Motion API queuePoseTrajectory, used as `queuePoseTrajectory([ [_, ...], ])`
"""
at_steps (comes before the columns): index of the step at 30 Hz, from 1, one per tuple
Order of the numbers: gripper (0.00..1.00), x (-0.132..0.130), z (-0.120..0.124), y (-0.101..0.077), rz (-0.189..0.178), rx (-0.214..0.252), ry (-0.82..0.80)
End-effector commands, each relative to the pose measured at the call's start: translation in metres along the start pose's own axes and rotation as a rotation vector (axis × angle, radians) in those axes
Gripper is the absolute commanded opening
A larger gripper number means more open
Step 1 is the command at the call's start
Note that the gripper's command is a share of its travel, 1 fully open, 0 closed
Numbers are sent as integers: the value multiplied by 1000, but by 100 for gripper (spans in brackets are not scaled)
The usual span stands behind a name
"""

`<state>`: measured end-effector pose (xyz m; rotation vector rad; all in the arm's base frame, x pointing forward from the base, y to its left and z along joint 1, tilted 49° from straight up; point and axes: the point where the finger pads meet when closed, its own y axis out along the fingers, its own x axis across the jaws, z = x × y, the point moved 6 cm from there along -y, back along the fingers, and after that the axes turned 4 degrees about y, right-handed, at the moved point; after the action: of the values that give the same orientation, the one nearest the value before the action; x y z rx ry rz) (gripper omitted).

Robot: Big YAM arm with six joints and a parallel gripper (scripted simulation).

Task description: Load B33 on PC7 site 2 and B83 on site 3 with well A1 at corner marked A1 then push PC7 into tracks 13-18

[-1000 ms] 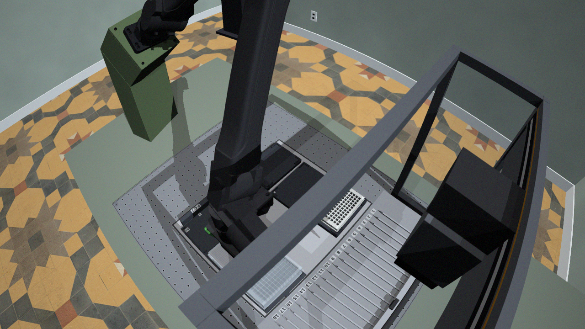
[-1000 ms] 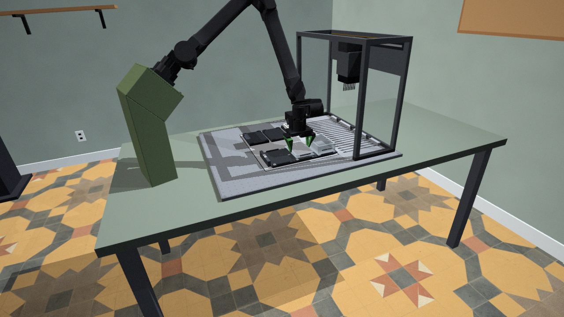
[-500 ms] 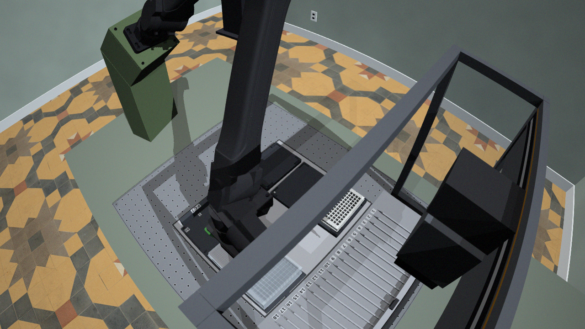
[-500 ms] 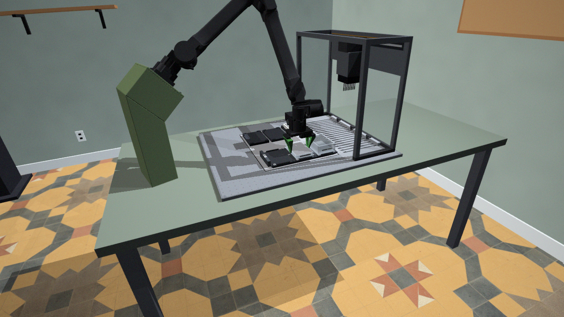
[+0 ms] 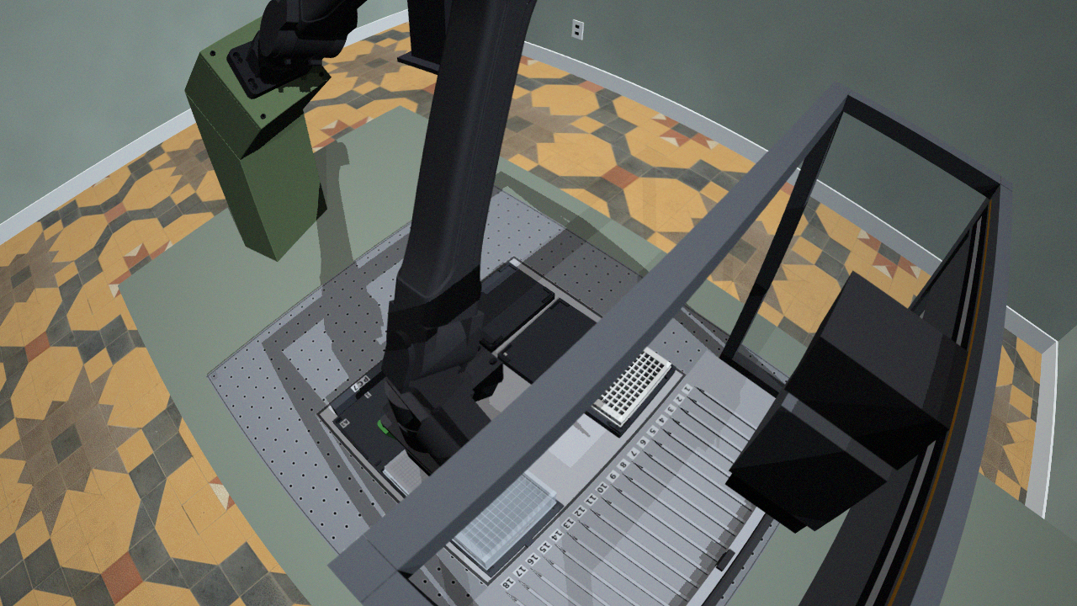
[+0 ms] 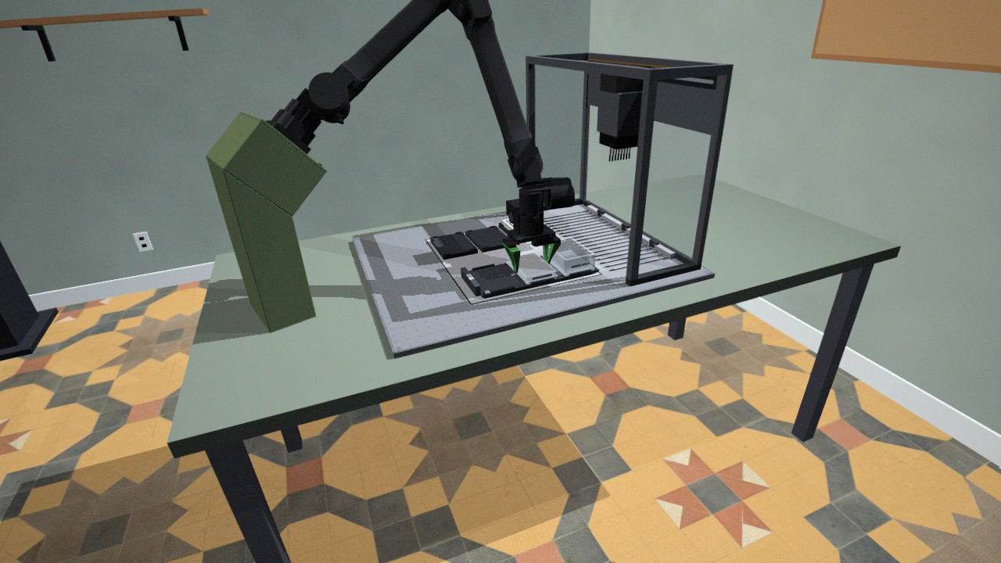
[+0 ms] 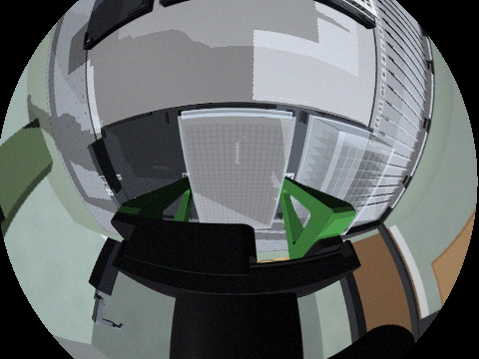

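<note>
My gripper [image 7: 236, 180] is shut on the 384-well plate B33 [image 7: 234, 163], a pale grey plate with a fine grid, gripped across its width. In the exterior view the gripper [image 6: 530, 255] holds the plate [image 6: 539, 274] low over the black carrier PC7 [image 6: 493, 280], beside the site next to the handle. I cannot tell whether the plate touches the carrier. The PC7 label [image 5: 363, 385] shows at the carrier's end; my arm hides most of the carrier. The clear deep-well block B83 [image 5: 504, 519] sits on site 3 of the carrier, just right of the held plate in the wrist view [image 7: 346, 160].
The white 96-well plate B38 [image 5: 631, 388] sits on the far nest. The numbered loading rails [image 5: 662, 482] lie under the dark instrument frame [image 6: 629, 160]. Two flat black pads [image 5: 531, 320] lie behind the carrier. A green pedestal [image 6: 262, 224] carries the arm's base.
</note>
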<state>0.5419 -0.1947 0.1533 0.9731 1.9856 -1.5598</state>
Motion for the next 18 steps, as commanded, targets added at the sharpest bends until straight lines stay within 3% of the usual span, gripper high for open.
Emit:
queuePoseTrajectory([
  [1, 0, -10, -2, 4, 21, -2, -5],
  [18, 0, -10, -2, 5, 20, -1, -4],
])
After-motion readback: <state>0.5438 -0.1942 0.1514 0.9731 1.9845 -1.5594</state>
